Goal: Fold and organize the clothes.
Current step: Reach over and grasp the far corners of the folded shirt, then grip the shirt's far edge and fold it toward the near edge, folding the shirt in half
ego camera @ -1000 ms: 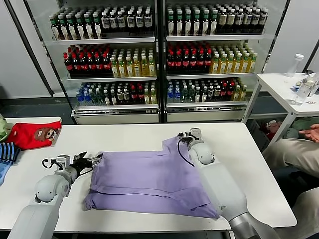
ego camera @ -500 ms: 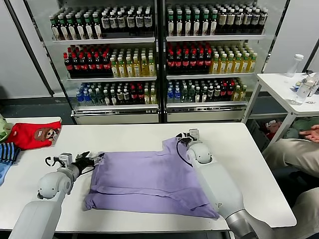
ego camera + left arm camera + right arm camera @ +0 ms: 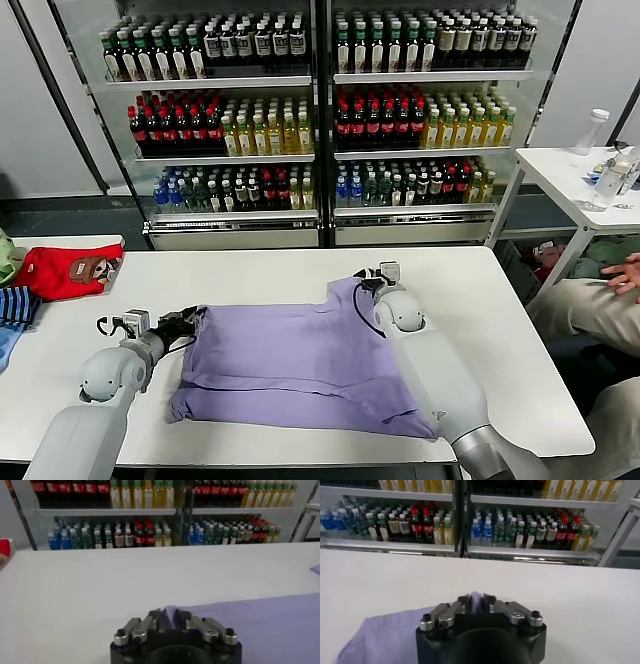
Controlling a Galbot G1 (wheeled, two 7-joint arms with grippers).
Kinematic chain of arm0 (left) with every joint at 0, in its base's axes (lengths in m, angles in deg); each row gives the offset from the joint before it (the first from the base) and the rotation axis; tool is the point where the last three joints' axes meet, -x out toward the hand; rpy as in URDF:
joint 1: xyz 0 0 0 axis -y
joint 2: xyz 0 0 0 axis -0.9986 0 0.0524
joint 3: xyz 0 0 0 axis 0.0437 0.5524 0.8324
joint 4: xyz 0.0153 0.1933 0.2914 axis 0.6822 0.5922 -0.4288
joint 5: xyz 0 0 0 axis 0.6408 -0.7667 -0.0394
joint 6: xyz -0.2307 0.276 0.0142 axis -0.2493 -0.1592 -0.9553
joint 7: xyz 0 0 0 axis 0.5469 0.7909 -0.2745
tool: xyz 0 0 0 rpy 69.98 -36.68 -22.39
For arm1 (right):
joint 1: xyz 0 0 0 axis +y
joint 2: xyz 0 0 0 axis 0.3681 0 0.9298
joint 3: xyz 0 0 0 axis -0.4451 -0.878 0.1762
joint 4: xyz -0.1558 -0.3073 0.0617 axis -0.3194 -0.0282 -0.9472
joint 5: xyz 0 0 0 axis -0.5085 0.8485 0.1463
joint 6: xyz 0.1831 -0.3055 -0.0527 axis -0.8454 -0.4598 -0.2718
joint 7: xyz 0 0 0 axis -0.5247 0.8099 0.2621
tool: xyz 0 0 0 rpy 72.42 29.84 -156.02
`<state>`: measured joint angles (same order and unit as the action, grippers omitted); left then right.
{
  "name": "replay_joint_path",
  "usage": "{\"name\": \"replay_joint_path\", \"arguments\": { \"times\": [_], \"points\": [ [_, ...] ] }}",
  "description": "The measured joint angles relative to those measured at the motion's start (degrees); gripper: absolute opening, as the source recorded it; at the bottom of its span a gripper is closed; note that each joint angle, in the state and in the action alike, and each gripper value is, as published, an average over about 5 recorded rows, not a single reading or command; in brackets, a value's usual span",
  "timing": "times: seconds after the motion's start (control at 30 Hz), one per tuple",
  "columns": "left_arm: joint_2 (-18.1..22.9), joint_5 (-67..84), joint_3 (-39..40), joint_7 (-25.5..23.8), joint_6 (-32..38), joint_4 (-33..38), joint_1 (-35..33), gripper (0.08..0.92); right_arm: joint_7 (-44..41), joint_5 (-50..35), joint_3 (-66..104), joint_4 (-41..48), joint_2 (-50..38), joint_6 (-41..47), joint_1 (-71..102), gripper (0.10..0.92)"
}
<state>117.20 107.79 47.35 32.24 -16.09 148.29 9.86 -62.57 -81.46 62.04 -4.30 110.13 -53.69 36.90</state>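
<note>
Light purple soft-fabric T-shirt (image 3: 300,368) lies flat mid-tabletop (image 3: 240,275), plain side up, bare white surface all round — widest toward the near edge. Left gripper (image 3: 186,322) jaws closing on its left edge; right gripper (image 3: 367,282) jaws pinch the far right corner — fabric peaks between them.

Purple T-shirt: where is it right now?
In the head view the purple T-shirt lies flat mid-table, between the left gripper at its left edge and the right gripper at its far corner.
</note>
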Motion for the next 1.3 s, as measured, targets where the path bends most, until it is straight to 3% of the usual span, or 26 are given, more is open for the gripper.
{"name": "replay_joint_path", "arguments": {
  "times": [0.23,0.83,1.3],
  "points": [
    [-1.11,2.46,-1.02,1.81,2.48,4.02,-3.2,0.084,0.88,-2.66,0.19,-11.62,-3.96,0.92,4.13,0.113],
    [-0.87,7.02,-8.51,2.7,8.59,19.58,-20.89,0.081,2.76,-3.48,6.06,-44.31,-13.92,2.74,28.26,0.113],
    [0.23,7.38,-10.61,1.83,10.31,23.18,-26.56,0.081,2.8,-1.3,10.55,-55.23,-16.68,2.75,41.82,0.113]
  ]
}}
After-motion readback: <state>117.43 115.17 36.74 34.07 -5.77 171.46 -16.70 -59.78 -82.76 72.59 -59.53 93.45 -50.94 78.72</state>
